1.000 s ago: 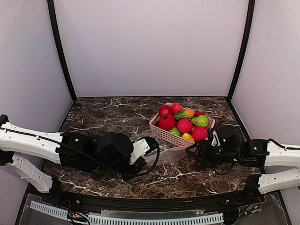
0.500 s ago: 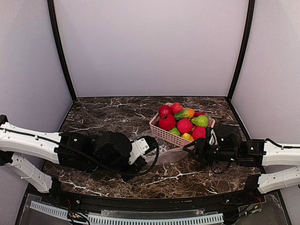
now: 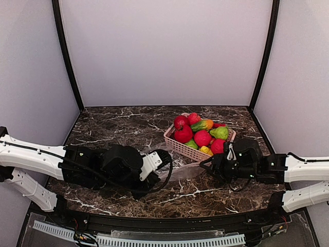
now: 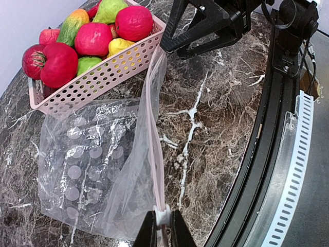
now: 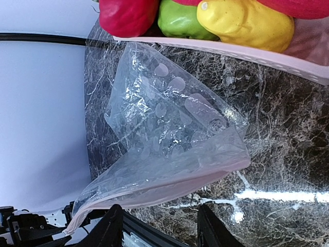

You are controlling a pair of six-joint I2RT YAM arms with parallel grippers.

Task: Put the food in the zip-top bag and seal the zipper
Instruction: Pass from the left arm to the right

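The clear dotted zip-top bag (image 4: 87, 164) lies flat on the marble in front of the basket. Its mouth edge is raised, and the pinkish zipper (image 4: 152, 128) runs taut from my left gripper (image 4: 163, 227) up toward my right gripper (image 4: 170, 48). The left gripper is shut on the white tab at the zipper's near end. My right gripper (image 5: 158, 212) is open, its fingers either side of the bag's far corner (image 5: 241, 154), not clamping it. The food (image 3: 201, 137), red, green and yellow toy fruit, is piled in the pink basket (image 3: 178, 142). No food shows inside the bag.
The pink lattice basket (image 4: 103, 77) stands right behind the bag, touching its back edge. The table's black front rail (image 4: 267, 154) runs close to the left gripper. Grey walls enclose the marble table (image 3: 113, 123) on three sides.
My right gripper has moved left toward the bag's raised corner while its jaws narrowed. The left gripper and the zipper end it holds have stayed put.
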